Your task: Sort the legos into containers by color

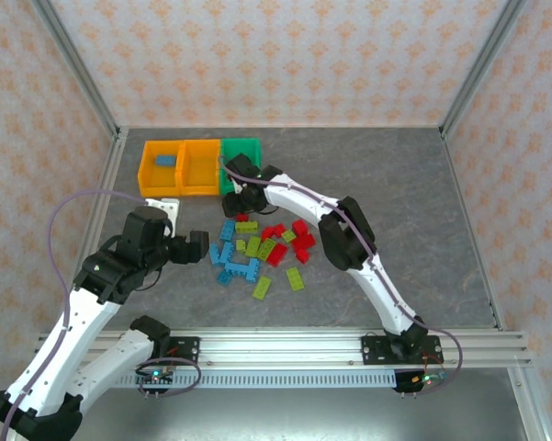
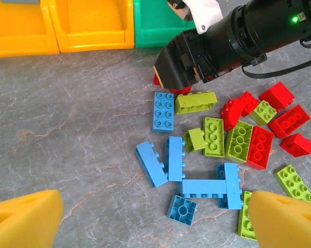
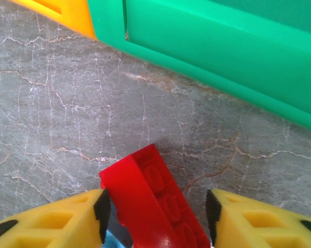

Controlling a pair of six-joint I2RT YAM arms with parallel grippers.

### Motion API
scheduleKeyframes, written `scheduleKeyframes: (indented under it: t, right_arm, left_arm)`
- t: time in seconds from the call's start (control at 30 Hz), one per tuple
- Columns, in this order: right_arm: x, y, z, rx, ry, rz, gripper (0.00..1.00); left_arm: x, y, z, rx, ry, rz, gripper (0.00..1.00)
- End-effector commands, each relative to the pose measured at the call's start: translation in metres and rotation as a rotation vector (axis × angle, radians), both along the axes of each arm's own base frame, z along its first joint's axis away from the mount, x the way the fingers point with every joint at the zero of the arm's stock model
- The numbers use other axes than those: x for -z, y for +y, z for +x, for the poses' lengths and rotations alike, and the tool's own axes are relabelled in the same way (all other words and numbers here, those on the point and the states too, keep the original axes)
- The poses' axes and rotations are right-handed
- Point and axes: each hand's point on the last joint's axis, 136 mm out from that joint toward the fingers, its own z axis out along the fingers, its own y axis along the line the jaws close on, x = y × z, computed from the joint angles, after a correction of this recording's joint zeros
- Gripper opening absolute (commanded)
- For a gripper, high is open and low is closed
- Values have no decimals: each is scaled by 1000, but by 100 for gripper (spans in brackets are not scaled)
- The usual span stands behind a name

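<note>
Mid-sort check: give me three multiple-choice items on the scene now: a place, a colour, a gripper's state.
1. The red brick between the right gripper's fingers lies: A inside a bin; B outside, near the green bin's wall; C at the table's near edge.
2. The brick in the far-left orange bin is: A light blue; B red; C lime green.
3. The left gripper is: A shut on a brick; B shut, empty; C wide open, empty.
Key: 1 B, the bin's wall rises beyond it; 2 A, plain from above; 3 C, its fingers stand far apart, gripping nothing.
</note>
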Motion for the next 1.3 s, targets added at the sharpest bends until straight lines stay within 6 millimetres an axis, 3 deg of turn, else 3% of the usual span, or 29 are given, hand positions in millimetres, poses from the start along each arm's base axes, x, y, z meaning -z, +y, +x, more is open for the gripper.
scheduleKeyframes:
  t: [0.0, 0.1, 0.2, 0.33, 0.47, 0.57, 0.67, 0.8, 1.03, 1.17, 1.27]
  right_arm:
    - [13, 0, -4, 0, 42, -16, 50]
    - [16, -1, -3, 3, 37, -28, 43]
    - [4, -3, 0, 9, 8, -31, 34]
    - [-41, -4, 4, 20, -94, 27, 23]
    - [-100, -10, 15, 76, -261, 128, 20]
    - [-128, -20, 31, 144, -396, 147, 20]
    - [-135, -26, 52, 212, -477, 120, 20]
    - [-128, -26, 84, 279, -515, 102, 20]
    - [-109, -6, 131, 296, -512, 139, 26]
    - [-123, -7, 143, 309, -536, 128, 42]
    - [-147, -11, 135, 300, -532, 146, 44]
  left_arm:
    - [5, 6, -3, -17, 12, 26, 94]
    - [3, 9, -4, -30, 3, 30, 94]
    - [2, 10, -4, -35, -2, 31, 94]
    - [3, 10, -4, -36, -2, 30, 95]
    - [2, 11, -4, -38, -6, 30, 95]
    - [3, 12, -4, -39, -5, 37, 95]
    - [3, 11, -3, -39, -3, 36, 95]
    - [4, 12, -3, -43, -1, 41, 95]
    - [6, 15, -2, -55, 6, 55, 95]
    - [7, 17, -1, -66, 10, 63, 96]
    - [8, 19, 0, -73, 9, 71, 96]
